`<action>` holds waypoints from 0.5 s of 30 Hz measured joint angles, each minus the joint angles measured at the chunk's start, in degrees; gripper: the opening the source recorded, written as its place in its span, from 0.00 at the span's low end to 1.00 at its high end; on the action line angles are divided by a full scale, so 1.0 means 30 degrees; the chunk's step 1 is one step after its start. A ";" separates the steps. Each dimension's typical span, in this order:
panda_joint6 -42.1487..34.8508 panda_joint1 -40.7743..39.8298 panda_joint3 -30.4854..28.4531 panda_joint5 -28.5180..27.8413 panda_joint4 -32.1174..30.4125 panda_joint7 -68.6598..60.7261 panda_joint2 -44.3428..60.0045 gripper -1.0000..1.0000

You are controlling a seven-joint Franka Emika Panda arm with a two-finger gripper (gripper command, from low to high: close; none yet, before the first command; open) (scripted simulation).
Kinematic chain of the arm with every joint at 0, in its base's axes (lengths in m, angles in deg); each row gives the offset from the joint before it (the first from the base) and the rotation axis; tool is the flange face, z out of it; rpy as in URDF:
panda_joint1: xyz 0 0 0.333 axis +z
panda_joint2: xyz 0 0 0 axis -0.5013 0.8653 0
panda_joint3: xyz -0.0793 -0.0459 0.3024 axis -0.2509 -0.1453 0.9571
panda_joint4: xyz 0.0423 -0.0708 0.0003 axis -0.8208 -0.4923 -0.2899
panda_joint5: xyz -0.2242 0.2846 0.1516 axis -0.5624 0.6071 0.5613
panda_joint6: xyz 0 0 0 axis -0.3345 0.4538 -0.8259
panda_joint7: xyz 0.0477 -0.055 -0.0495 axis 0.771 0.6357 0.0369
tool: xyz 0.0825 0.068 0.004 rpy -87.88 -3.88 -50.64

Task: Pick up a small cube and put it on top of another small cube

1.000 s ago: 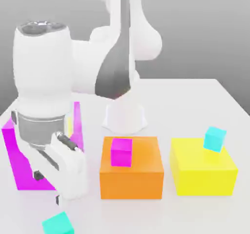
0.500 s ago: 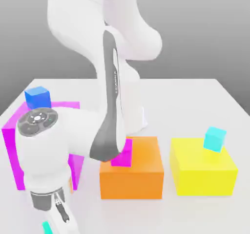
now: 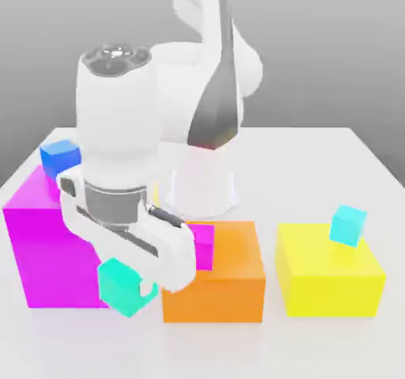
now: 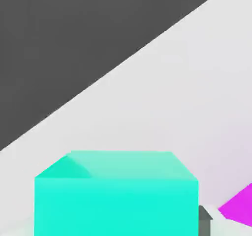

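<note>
Lifted off the table, small cube (image 3: 120, 286) (smooth turquoise) sits in claw (image 3: 126, 290).

Table (image 3: 348, 164): white, flat, smooth top.
Backdrop (image 3: 332, 45): plain grey, lighter at top, darker near the table.
Light: soft and even, with faint shadows.
</note>
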 joint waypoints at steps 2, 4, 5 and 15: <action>-0.0552 0.0311 0.0003 0.0188 -0.0815 -0.1329 -0.1383 0.00; -0.1098 0.0664 0.0025 0.0467 -0.1632 -0.2723 -0.2770 0.00; -0.1371 0.0880 0.0016 0.0637 -0.2040 -0.3444 -0.3465 0.00; -0.2259 0.3328 -0.0614 0.2231 -0.5836 -0.9575 -0.8226 0.00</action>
